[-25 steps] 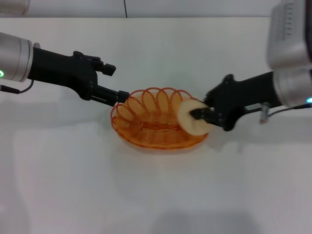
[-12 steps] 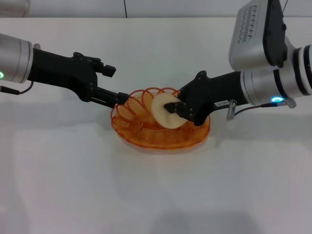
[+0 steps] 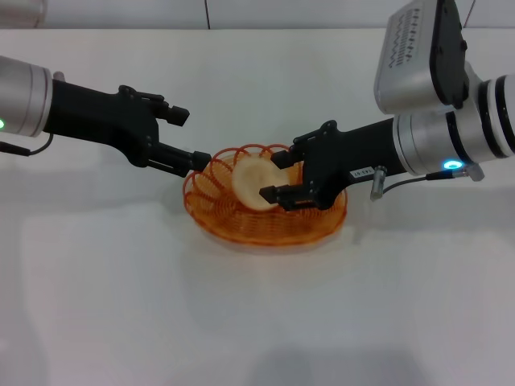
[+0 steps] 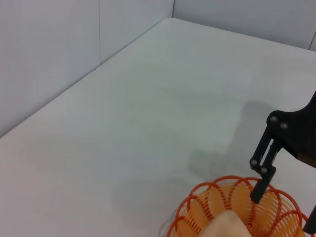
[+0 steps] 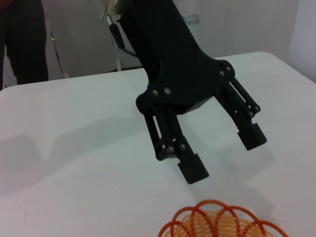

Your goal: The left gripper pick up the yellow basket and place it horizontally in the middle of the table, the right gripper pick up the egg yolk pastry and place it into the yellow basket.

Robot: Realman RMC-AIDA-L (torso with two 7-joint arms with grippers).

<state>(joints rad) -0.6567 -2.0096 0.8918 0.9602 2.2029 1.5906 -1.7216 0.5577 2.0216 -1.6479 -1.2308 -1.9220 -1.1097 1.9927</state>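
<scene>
The yellow basket (image 3: 241, 227) sits in the middle of the table (image 3: 121, 305). The egg yolk pastry (image 3: 251, 182) lies inside it, leaning toward the basket's left side. My right gripper (image 3: 278, 175) is starting to open over the basket, its fingers still at the pastry's right edge. My left gripper (image 3: 191, 137) is open and empty at the basket's left rim, with its lower finger close to the wire. In the right wrist view the left gripper (image 5: 222, 155) hangs open above the basket rim (image 5: 222, 223). The left wrist view shows the basket (image 4: 232, 197), the pastry (image 4: 226, 226) and a right finger (image 4: 265, 165).
The table's far edge meets a grey wall (image 3: 241, 12) at the back. The right arm's silver perforated panel (image 3: 410, 56) rises at the right. A dark figure (image 5: 22, 34) stands beyond the table in the right wrist view.
My right gripper carried the pastry leftward over the basket, then started to open. The pastry now rests in the basket. The left arm has not moved.
</scene>
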